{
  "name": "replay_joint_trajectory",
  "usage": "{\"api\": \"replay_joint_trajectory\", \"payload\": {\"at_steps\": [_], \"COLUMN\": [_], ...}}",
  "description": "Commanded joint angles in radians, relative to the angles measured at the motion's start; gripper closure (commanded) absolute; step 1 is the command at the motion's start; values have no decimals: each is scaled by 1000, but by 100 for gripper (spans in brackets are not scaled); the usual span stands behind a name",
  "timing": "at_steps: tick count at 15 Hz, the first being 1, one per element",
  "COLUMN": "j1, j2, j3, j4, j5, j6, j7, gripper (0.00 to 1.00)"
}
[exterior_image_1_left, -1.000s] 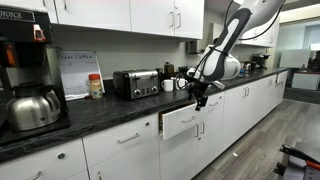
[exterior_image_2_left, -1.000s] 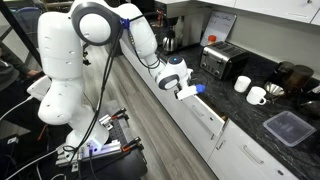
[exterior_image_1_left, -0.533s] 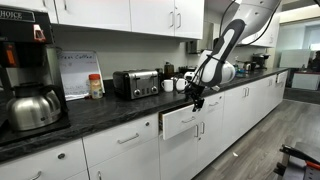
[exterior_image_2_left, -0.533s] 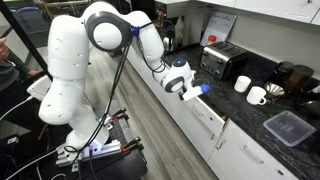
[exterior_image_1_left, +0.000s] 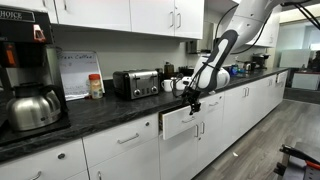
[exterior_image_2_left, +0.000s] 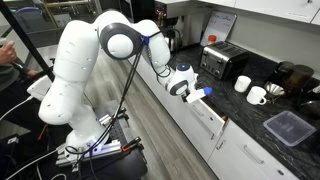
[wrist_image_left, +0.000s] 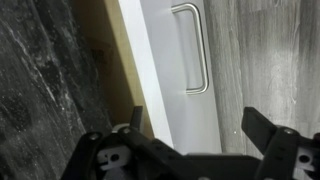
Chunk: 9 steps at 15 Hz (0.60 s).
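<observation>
Kitchen setting: white cabinets run under a dark stone desk (exterior_image_1_left: 110, 108).

1. Location of the work item. The drawer (exterior_image_1_left: 183, 122) sits in the cabinet row directly under the desk edge and stands pulled partway out. The wrist view shows a gap between its white front (wrist_image_left: 170, 60) and the desk edge. The toaster (exterior_image_1_left: 135, 83) stands on the desk above the drawer and back from it. The mugs (exterior_image_2_left: 258, 95) stand on the desk, well apart from the drawer.

2. Step in hand, as a judgement. The gripper (exterior_image_1_left: 195, 100) hovers just above the drawer front, touching nothing. This reads as a positioning stage at the drawer, not a contact stage.

3. Finger state. The fingers (wrist_image_left: 255, 122) are spread wide and hold nothing. The bar handle (wrist_image_left: 195, 50) lies on the drawer front ahead of them.

4. Requirement for the next move. Any contact calls for keeping the fingers square to the drawer front or the handle. It also calls for clearing the desk edge above the drawer.

5. Arm pose. The arm reaches over toward the drawer, with the wrist bent so that the gripper (exterior_image_2_left: 197, 92) points down at the drawer front.
</observation>
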<state>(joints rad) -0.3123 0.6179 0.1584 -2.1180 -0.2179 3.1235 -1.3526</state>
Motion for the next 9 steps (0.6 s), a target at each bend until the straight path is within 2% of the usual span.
{"api": "replay_joint_trajectory", "payload": {"at_steps": [1,5,9], "j1": [-37,-52,-92], "j2": [63,95,71], "j3": [30,47,84], "j4": [55,73,47], "j5": [-48,-77,-93], "j6": [6,-7,-39], "j7": [-19,-31,-55], "gripper": [0,0,0]}}
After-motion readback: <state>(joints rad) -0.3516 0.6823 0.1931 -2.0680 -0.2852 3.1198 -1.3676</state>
